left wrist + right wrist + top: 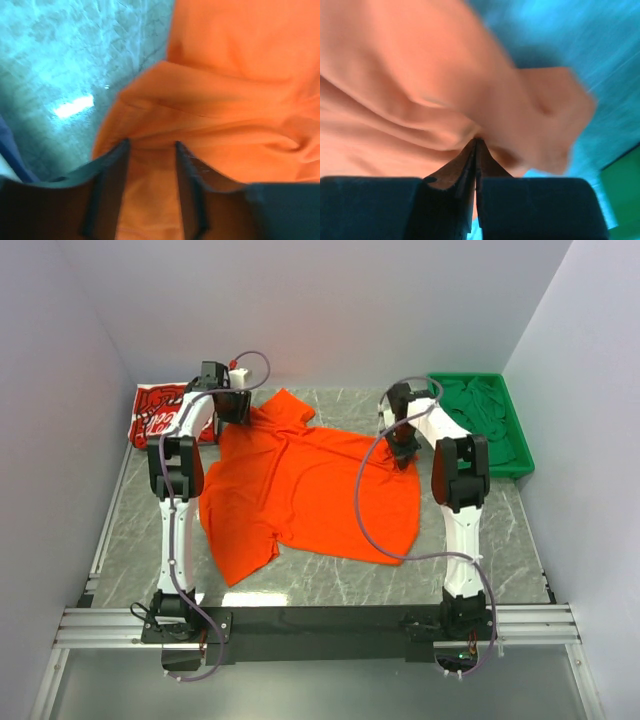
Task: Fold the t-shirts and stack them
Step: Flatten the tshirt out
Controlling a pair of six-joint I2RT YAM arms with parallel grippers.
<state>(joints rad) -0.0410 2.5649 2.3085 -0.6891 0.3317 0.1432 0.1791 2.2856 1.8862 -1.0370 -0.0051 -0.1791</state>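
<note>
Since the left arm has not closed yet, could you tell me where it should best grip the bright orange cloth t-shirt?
Grip the bright orange cloth t-shirt at its far-left edge, near the sleeve, coming from above. The left gripper hangs open astride that loose edge, and the right gripper is shut on the far-right edge, so the holds would match.

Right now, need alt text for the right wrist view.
The right gripper, dark jaws pressed together, is shut on a fold of the orange t-shirt, which fills the upper left. The blurred table shows at the right, with a corner of the green tray at the lower right edge.
</note>
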